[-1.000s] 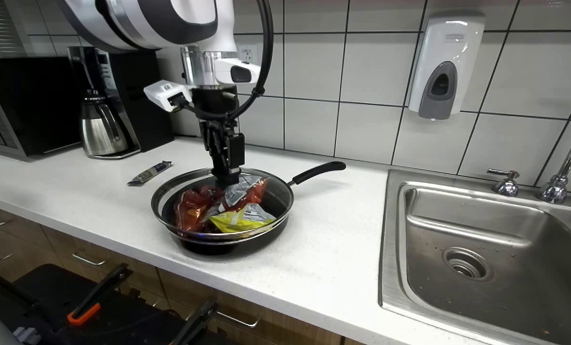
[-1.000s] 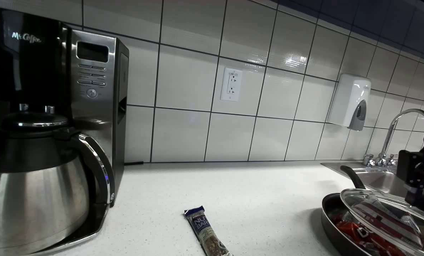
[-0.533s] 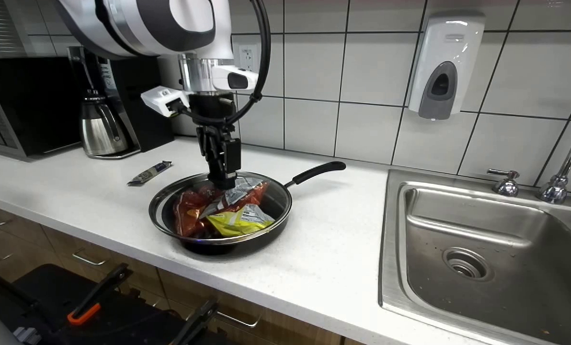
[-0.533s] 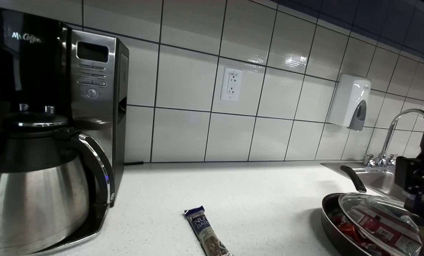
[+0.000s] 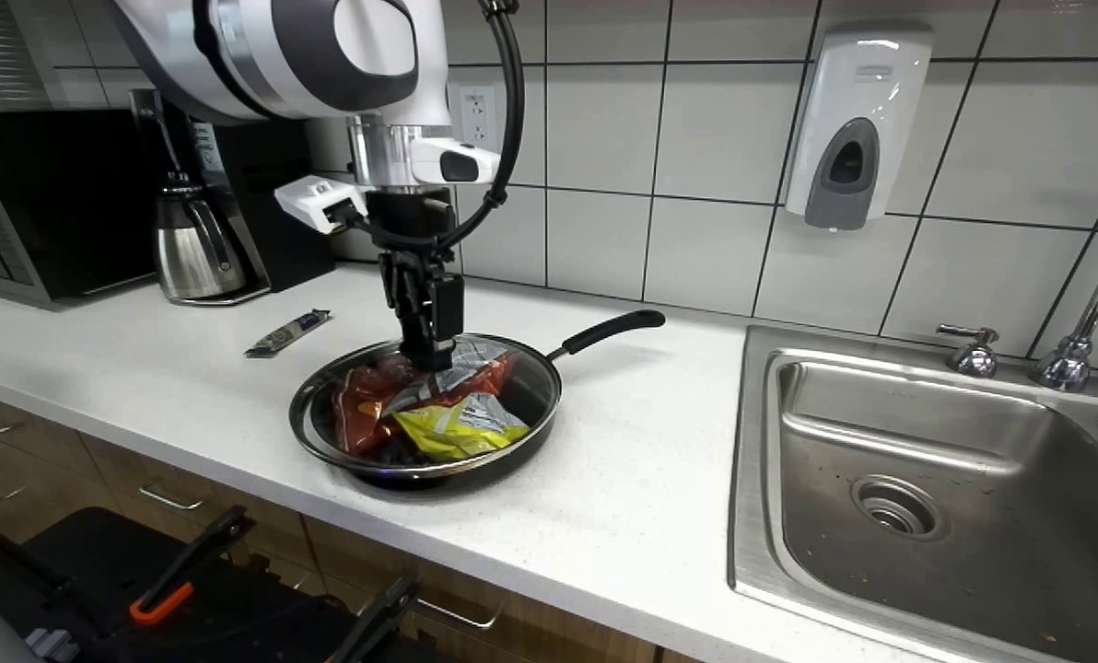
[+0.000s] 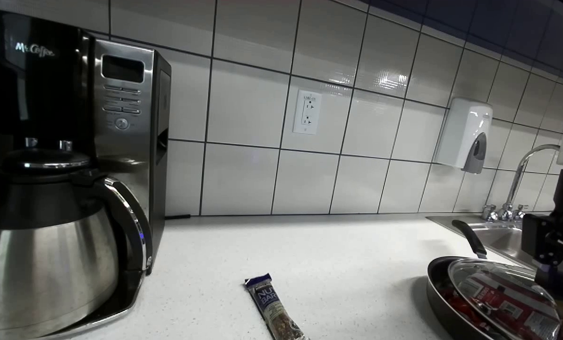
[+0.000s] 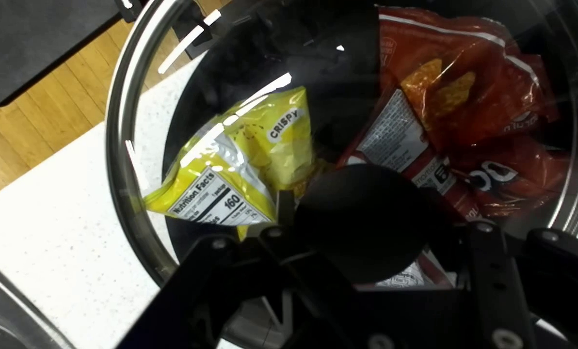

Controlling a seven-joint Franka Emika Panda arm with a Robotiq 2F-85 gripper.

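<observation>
Gripping from above: gripper closed about a round black knob; contact faces too dark to make out. Knob belongs to the glass lid, metal-edged, positioned over the pan. Whether lid and pan touch all round, cannot tell.

Handling, judged: lid stiff, moderately heavy, breakable — a hard knock on its edge is the main risk. Glass smooth, probably slippery; edge thin and awkward to pinch. Best hold is the knob, squarely across its middle, so the lid hangs level rather than swinging.

Under the glass: yellow bag, red chip bag, silver-and-red bag. All look light, soft, crinkly; contents likely crush if the lid bears down on them.

Pan itself sits on the counter, black handle pointing off toward the tiled wall. Likely weighty — could slide if shoved sideways.

Farther off: nut bar lying apart from the pan; sink on the opposite side; coffee maker beyond the bar; soap dispenser fixed to the wall.
</observation>
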